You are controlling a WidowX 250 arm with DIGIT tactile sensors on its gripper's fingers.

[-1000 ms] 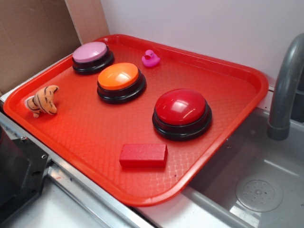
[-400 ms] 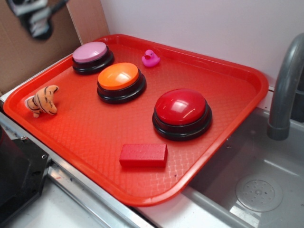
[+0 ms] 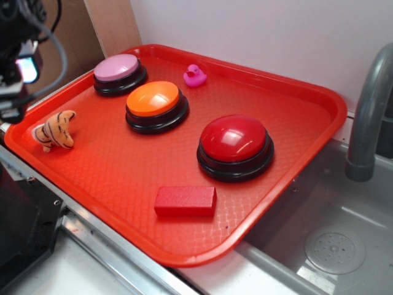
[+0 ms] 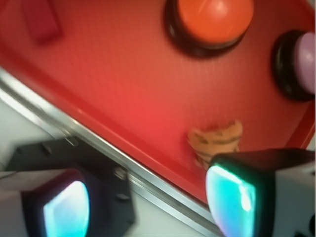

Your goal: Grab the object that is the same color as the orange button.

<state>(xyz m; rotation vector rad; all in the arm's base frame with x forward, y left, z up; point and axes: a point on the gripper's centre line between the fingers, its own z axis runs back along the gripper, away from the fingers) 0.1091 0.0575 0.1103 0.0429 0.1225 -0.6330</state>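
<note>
The object, a small orange striped plush tiger (image 3: 55, 130), lies near the left edge of the red tray (image 3: 123, 178). The orange button (image 3: 153, 101) stands to its right, further back. My gripper (image 3: 15, 92) hangs at the far left, above the tray's left rim and a little back-left of the tiger. In the blurred wrist view my gripper (image 4: 148, 207) is open. Nothing is between its glowing pads (image 4: 229, 200). The tiger (image 4: 217, 140) shows just above the right finger, and the orange button (image 4: 215, 17) is at the top.
On the tray also stand a pink-topped button (image 3: 116, 70), a large red button (image 3: 233, 144), a pink duck (image 3: 194, 75) and a red block (image 3: 185, 201). A grey faucet (image 3: 368, 110) and sink (image 3: 331, 246) lie to the right. A black box (image 3: 24, 221) sits at the lower left.
My gripper has come in from the upper left corner and moved down to the tray's left edge, closer to the tiger. Nothing on the tray has moved.
</note>
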